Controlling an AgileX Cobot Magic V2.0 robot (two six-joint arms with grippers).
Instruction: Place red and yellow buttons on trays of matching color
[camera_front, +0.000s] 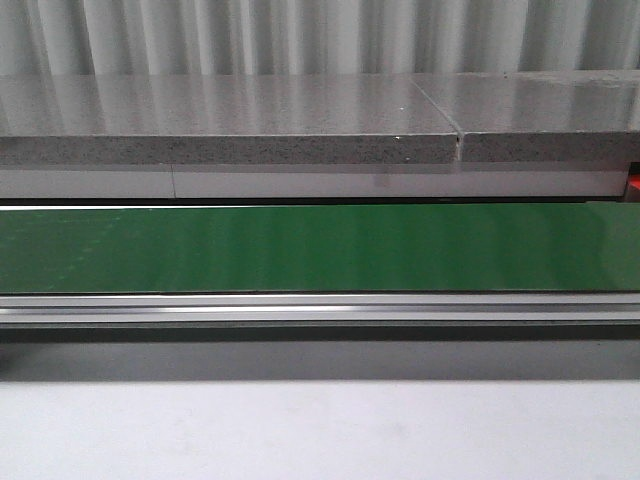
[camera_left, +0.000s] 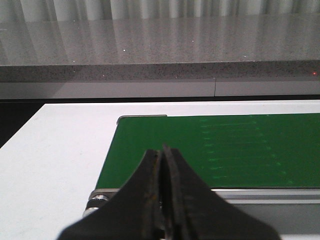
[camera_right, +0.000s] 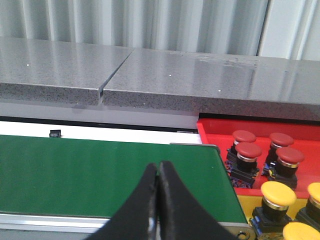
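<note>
1. In the front view, only a bare green belt (camera_front: 320, 248), its metal rail and a grey stone counter (camera_front: 230, 120) are seen; no button lies on the belt in any view.
2. The left gripper (camera_left: 164, 155) is held over the belt's left end with its fingers pressed together and nothing between them.
3. The right gripper (camera_right: 158, 170) is held over the belt's right end, its fingers likewise closed on nothing.
4. In the right wrist view, four red buttons (camera_right: 248, 150) are seen standing on the red tray (camera_right: 212, 131), just beyond the belt's end.
5. At least three yellow buttons (camera_right: 278, 193) are seen on the yellow tray (camera_right: 243, 204), next to the red one; part of that tray is cut off by the frame.
6. Every button in view is judged to be sorted already, each on its matching colour. Whether more are to arrive on the belt cannot be told, so the task is judged either finished or waiting on further buttons.
7. No brand, label or legible writing is found on the buttons, trays, belt or counter.
</note>
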